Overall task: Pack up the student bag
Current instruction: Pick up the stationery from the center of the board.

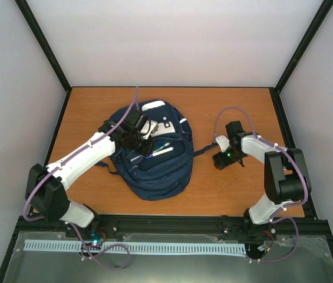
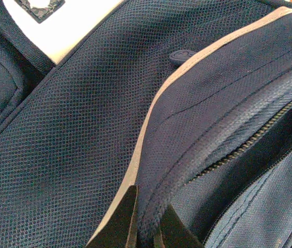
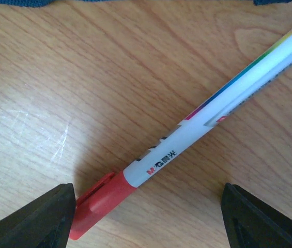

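Student bag (image 1: pixel 157 174), flap pinched between left jaws

pen (image 3: pixel 195 135): 1, white (red cap) | lying on table (image 3: pixel 58 77)

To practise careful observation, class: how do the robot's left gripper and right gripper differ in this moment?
The left gripper has its jaws shut, pinching a fabric fold of the navy backpack by its zipper. The right gripper has its jaws wide open. The left holds fabric, while the right holds nothing and straddles a white, red-capped pen lying on the wooden table. Both have dark jaws.
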`<state>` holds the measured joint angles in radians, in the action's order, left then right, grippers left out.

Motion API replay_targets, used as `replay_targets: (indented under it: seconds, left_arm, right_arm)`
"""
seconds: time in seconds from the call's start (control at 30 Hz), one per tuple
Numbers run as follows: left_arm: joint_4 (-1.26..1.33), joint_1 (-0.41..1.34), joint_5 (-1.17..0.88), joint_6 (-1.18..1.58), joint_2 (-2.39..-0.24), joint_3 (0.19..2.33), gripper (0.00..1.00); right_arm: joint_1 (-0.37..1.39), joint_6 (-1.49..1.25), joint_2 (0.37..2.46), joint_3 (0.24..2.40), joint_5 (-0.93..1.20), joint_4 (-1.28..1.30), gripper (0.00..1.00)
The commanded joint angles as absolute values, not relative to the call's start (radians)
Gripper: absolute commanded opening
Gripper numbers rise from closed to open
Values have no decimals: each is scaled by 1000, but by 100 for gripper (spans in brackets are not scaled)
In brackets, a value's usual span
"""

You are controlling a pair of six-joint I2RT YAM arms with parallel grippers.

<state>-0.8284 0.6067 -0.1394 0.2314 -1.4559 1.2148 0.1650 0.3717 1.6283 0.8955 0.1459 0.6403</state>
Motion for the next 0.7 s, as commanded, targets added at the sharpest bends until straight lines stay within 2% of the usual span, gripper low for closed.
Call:
replay_targets:
  seconds: [0.0,0.33,0.67]
  left_arm:
    - [-782,603,-129,229,-1455,1234,1]
    - [-777,603,-125,227,-1460,1237,1]
    - [-765,603,-113,242,-1431,1204,1]
  right_arm:
    - [163,372,1649,920,128,638,78]
    - [150,377,1636,902,-13,616,76]
    - [37,388,1597,914,-6,636,76]
